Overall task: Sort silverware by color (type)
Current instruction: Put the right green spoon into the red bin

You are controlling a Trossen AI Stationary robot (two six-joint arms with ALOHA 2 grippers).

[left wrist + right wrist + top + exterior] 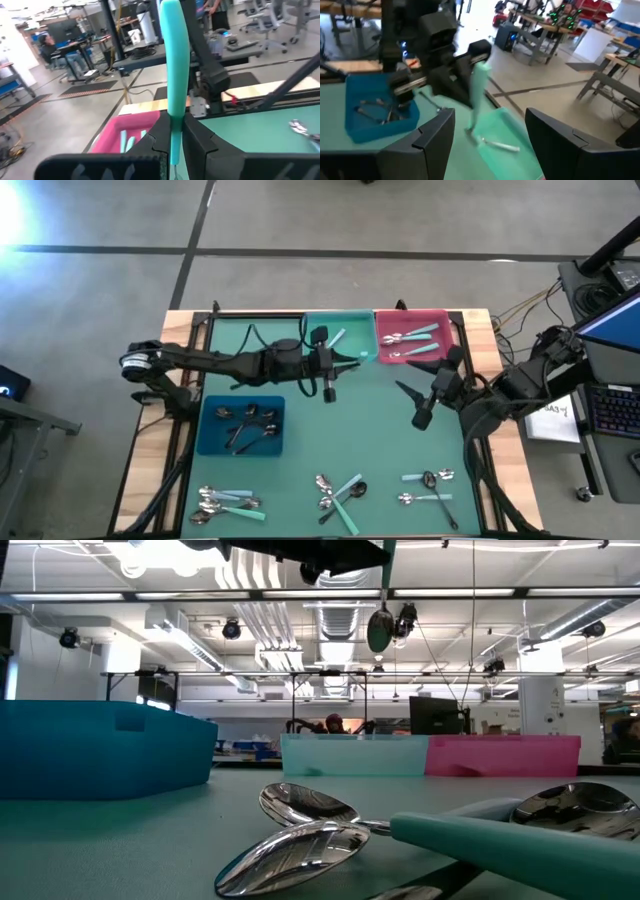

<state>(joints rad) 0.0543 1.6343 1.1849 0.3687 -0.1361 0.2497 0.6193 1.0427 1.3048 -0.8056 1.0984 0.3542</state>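
Observation:
My left gripper (330,362) reaches level across the table's middle, beside the teal bin (352,320), and is shut on a mint-teal-handled spoon (175,60). The spoon's shiny bowl (380,630) hangs down, high above the table. My right gripper (412,405) hovers open and holds nothing, right of centre and near the pink bin (445,320), which holds teal-handled spoons (410,340). Dark spoons (248,425) lie in the blue bin (205,442). Three loose heaps of spoons (340,492) lie along the near edge. My left gripper pinches the spoon's teal handle (173,120) between its two fingers, which come level from the table's left and lie across it. Most of the handle stands up above the fingers. The spoon is upright with its bowl hanging below, lifted clear of the table.
A light-coloured spoon (497,145) lies in the teal bin. The other heaps lie at the near left (225,500) and near right (428,485). The table's wooden side rails (480,320) border the green mat. Bare mat lies between the bins and the heaps.

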